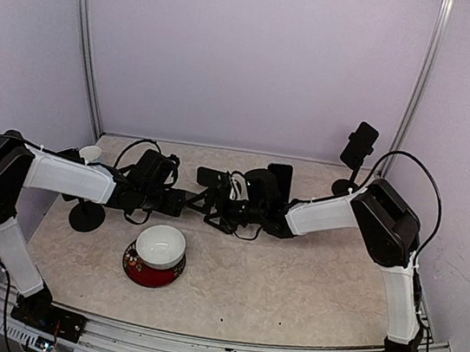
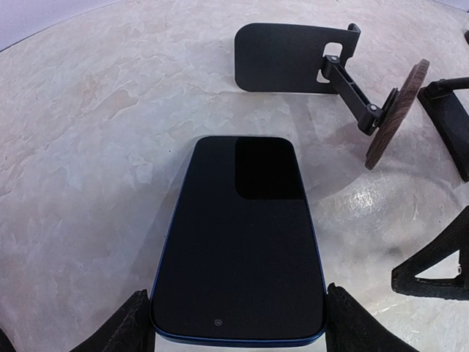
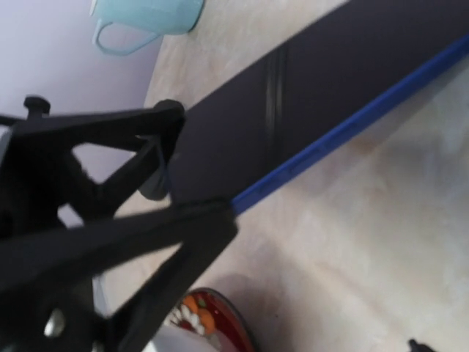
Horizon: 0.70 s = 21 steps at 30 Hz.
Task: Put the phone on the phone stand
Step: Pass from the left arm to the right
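Phone (image 2: 242, 235) hangs flat just above the tabletop (image 2: 88, 147), its side edges clenched by the left tool (image 2: 238, 323). The phone stand (image 2: 293, 59) beyond looks tipped, so the released right tool (image 3: 201, 161) should steady it first.

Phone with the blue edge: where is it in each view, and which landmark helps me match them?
Top external: the phone sits near the centre, above and right of the white bowl.
Left wrist: the phone fills the lower centre, screen towards the camera.
Right wrist: the phone is a dark diagonal band, centre to upper right.
Shared landmark: the beige mottled table.
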Each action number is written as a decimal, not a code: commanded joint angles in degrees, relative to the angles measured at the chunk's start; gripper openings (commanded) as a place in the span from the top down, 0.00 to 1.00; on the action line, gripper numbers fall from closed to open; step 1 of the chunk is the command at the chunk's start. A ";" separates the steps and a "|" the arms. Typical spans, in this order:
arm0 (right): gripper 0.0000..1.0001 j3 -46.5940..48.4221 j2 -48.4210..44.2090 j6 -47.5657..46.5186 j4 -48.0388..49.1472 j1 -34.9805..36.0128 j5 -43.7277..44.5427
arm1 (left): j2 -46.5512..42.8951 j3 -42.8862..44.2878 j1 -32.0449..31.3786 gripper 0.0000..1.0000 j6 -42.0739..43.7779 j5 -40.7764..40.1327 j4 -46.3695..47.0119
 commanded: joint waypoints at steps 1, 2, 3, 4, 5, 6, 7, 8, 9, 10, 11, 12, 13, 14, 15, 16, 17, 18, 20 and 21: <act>0.00 1.73 2.76 12.68 9.16 -0.09 -0.54 | -3.10 -1.33 -0.64 0.44 -0.03 -0.86 2.68; 0.00 1.25 3.22 14.98 11.18 -0.16 -0.10 | -3.41 -1.59 -0.73 0.44 -0.06 -1.03 2.68; 0.00 0.53 3.53 17.34 13.91 -0.14 0.35 | -3.69 -1.81 -0.75 0.44 -0.13 -1.10 2.68; 0.00 -0.18 3.92 20.59 16.02 -0.12 0.83 | -4.02 -2.07 -0.88 0.44 -0.13 -1.15 2.68; 0.00 -0.50 4.40 22.30 17.62 -0.10 1.29 | -4.25 -2.27 -0.88 0.44 -0.18 -1.19 2.68; 0.00 -0.59 4.68 23.44 18.49 -0.11 1.65 | -4.53 -2.45 -0.97 0.44 -0.23 -1.24 2.68; 0.00 -0.48 4.96 24.12 18.77 -0.11 2.15 | -4.78 -2.69 -1.06 0.44 -0.30 -1.27 2.67; 0.00 -0.32 5.02 24.62 18.57 -0.09 2.67 | -5.02 -2.87 -1.23 0.44 -0.28 -1.35 2.60; 0.00 -0.17 5.14 24.98 18.37 -0.11 3.58 | -5.28 -3.16 -1.34 0.44 -0.32 -1.41 2.60; 0.00 -0.05 5.22 25.36 17.97 -0.07 4.20 | -5.47 -3.22 -1.56 0.44 -0.37 -1.56 2.59; 0.00 -0.03 5.28 25.93 17.82 -0.07 4.73 | -5.72 -3.36 -1.74 0.44 -0.46 -1.73 2.59; 0.00 -0.04 5.45 26.72 17.86 0.05 5.11 | -5.93 -3.58 -1.93 0.44 -0.54 -1.84 2.64; 0.00 -0.22 5.61 27.67 18.27 0.15 5.56 | -6.04 -3.71 -2.09 0.44 -0.58 -1.96 2.68; 0.00 -0.56 5.83 28.67 18.81 0.22 5.95 | -6.11 -3.86 -2.14 0.43 -0.61 -2.06 2.68; 0.00 -0.82 6.13 29.85 19.42 0.32 6.14 | -6.08 -3.98 -2.27 0.43 -0.74 -2.07 2.75; 0.01 -0.77 6.62 30.86 19.88 0.39 6.18 | -6.02 -4.17 -2.32 0.44 -0.82 -2.12 2.83; 0.01 -0.68 7.10 31.83 20.17 0.40 6.11 | -5.99 -4.32 -2.50 0.44 -0.88 -2.14 2.90; 0.01 -0.69 7.48 32.97 20.37 0.47 6.14 | -5.98 -4.46 -2.63 0.43 -0.98 -2.16 2.95; 0.02 -0.89 8.11 34.15 21.08 0.60 6.63 | -5.98 -4.73 -2.97 0.44 -1.08 -2.16 3.08; 0.03 -0.76 8.37 34.53 21.07 0.64 6.87 | -6.06 -4.83 -3.11 0.43 -1.13 -2.23 3.12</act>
